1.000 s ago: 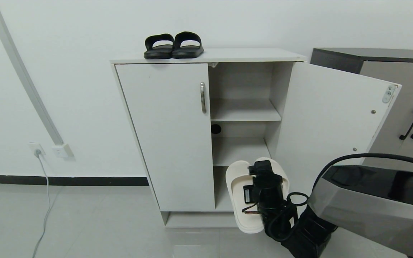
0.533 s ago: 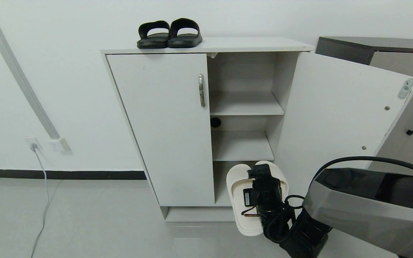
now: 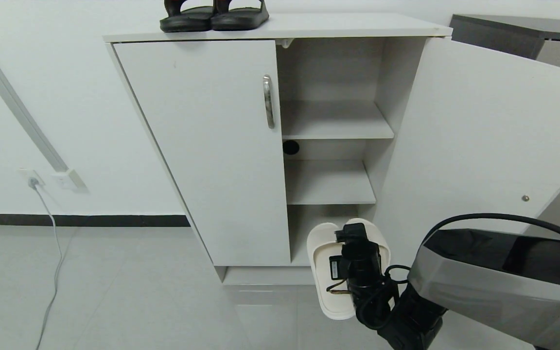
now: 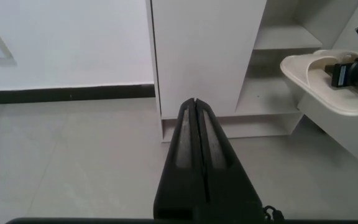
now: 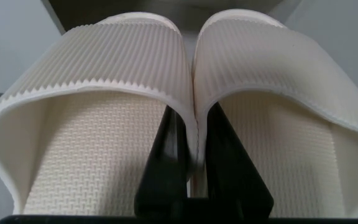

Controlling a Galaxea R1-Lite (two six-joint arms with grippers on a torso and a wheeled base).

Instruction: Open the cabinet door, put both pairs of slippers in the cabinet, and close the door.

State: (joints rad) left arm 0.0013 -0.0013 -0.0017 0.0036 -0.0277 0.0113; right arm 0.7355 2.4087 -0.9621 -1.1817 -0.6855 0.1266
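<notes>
White slippers (image 3: 323,272) clamped in the right gripper (image 3: 353,239) before the open cabinet (image 3: 358,24).

The pair is held side by side, clear of the floor (image 3: 114,291), with the toes at the front edge of the cabinet's lowest compartment. In the right wrist view the gripper's fingers (image 5: 166,155) are seen pressed onto the two inner walls where the slippers meet. The right door (image 3: 479,131) is swung wide open, and the left door (image 3: 202,146) is shut, its handle (image 3: 268,101) at the inner edge. The black slippers (image 3: 214,17) are set together on the cabinet top, at its front edge above the shut door. The left gripper (image 4: 195,104) is held over the floor before the cabinet, its fingers pressed together on nothing.
</notes>
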